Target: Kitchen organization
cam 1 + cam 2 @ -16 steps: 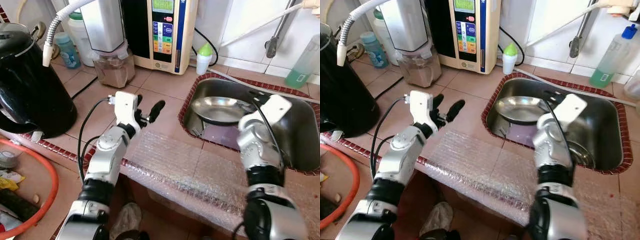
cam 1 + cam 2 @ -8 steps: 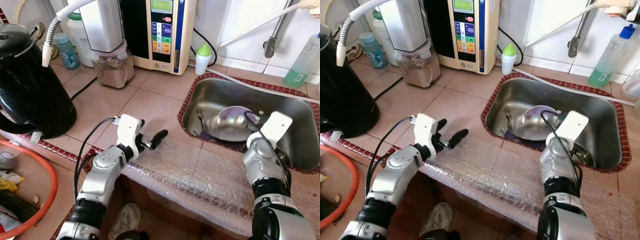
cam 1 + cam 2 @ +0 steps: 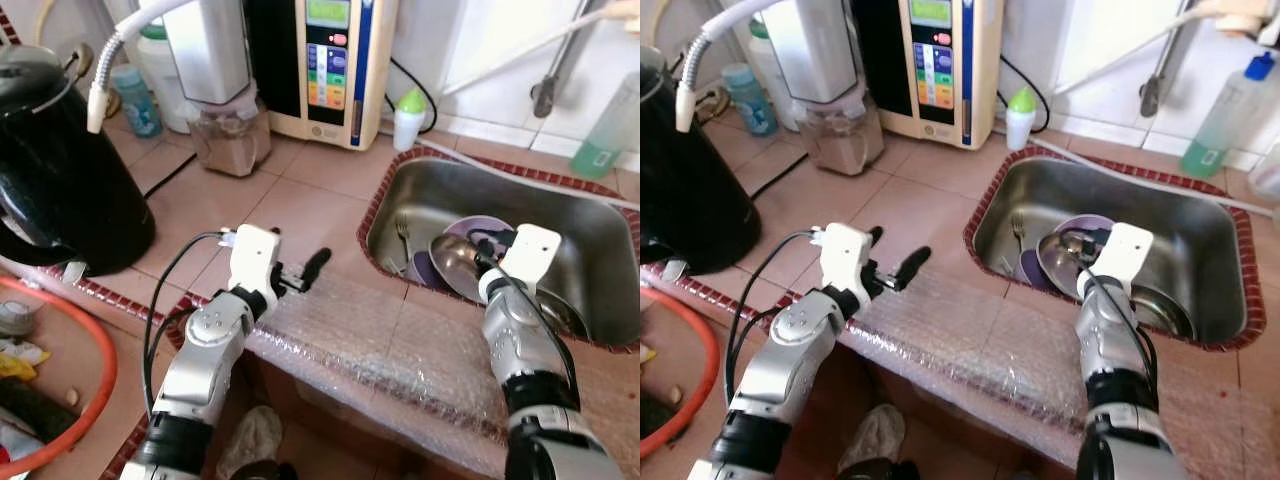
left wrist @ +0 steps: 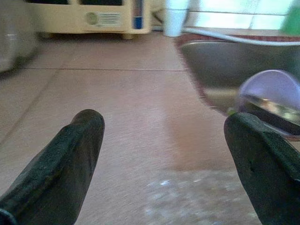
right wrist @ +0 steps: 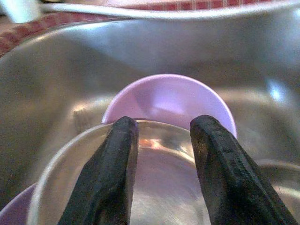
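A steel bowl (image 3: 455, 263) rests tilted on purple dishes (image 3: 488, 224) inside the steel sink (image 3: 590, 235), with a fork (image 3: 402, 236) beside them. My right gripper (image 3: 481, 255) reaches into the sink just over the bowl's rim. In the right wrist view its fingers (image 5: 112, 164) stand apart above the steel bowl (image 5: 159, 183), with a purple bowl (image 5: 168, 96) beyond, and nothing is pinched between them. My left gripper (image 3: 298, 256) hovers open over the tiled counter near its front edge, holding nothing; its wrist view shows both fingers (image 4: 70, 150) spread wide.
Bubble wrap (image 3: 380, 330) covers the counter's front edge. A black kettle (image 3: 60, 170) stands at the left, with a blender jar (image 3: 230, 130), a water machine (image 3: 325, 60) and a white green-capped bottle (image 3: 407, 118) along the back. A green soap bottle (image 3: 610, 130) stands beyond the sink.
The steel bowl went from held up and level to tilted on the purple dishes. My right gripper moved lower into the sink. My left gripper dropped lower, toward the counter's front edge.
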Tool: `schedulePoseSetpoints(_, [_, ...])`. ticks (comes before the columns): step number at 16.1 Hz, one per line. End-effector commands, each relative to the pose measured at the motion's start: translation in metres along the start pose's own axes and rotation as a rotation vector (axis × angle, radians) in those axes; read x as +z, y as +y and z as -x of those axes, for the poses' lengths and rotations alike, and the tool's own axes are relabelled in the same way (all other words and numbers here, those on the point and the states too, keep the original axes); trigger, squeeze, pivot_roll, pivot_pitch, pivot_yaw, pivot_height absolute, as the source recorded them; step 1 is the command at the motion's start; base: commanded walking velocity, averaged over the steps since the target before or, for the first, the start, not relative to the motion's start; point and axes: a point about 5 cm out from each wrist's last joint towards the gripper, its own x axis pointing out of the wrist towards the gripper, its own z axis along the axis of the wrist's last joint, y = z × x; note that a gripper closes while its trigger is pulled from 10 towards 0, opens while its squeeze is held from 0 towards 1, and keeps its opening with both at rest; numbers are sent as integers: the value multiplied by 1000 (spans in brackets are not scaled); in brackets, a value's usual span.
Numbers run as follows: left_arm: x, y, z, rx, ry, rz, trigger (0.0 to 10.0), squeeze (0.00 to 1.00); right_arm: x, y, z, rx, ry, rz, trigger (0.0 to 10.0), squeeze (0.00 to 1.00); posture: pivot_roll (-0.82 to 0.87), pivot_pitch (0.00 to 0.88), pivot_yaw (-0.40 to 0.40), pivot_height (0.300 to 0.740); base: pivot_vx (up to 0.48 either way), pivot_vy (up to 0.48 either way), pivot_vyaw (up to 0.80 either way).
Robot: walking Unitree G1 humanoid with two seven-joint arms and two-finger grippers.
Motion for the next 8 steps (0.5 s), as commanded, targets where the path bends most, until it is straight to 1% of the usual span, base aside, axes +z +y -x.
schedulePoseSetpoints(1, [-5,11,9,138,18,-40,10000,1000,-13,4,11,74,1,66,10000,1000,-57,0,36,740,0,0,0])
schedulePoseSetpoints(2, [-11,13,14,180,35,-60,10000,1000,-15,7,18,116,-31,126,10000,1000,-56,0,36,740,0,0,0])
schedulePoseSetpoints(3, [-14,13,18,194,47,-75,10000,1000,-15,10,24,148,-66,145,10000,1000,-56,0,38,740,0,0,0])
schedulePoseSetpoints(4, [-16,14,22,204,42,-71,10000,733,-13,17,32,185,-115,155,10000,1000,-56,0,42,740,0,0,0])
schedulePoseSetpoints(5, [-19,17,28,233,45,-61,10000,0,-12,24,42,210,-161,168,10000,1000,-64,0,54,740,0,0,0])
schedulePoseSetpoints(6, [-19,18,29,245,43,-62,10000,0,-12,25,44,212,-168,177,10000,1000,-64,0,54,740,0,0,0])
schedulePoseSetpoints(8, [-17,21,31,250,29,-54,10000,0,-8,27,54,208,-205,175,10000,1000,-81,0,64,740,0,0,0])
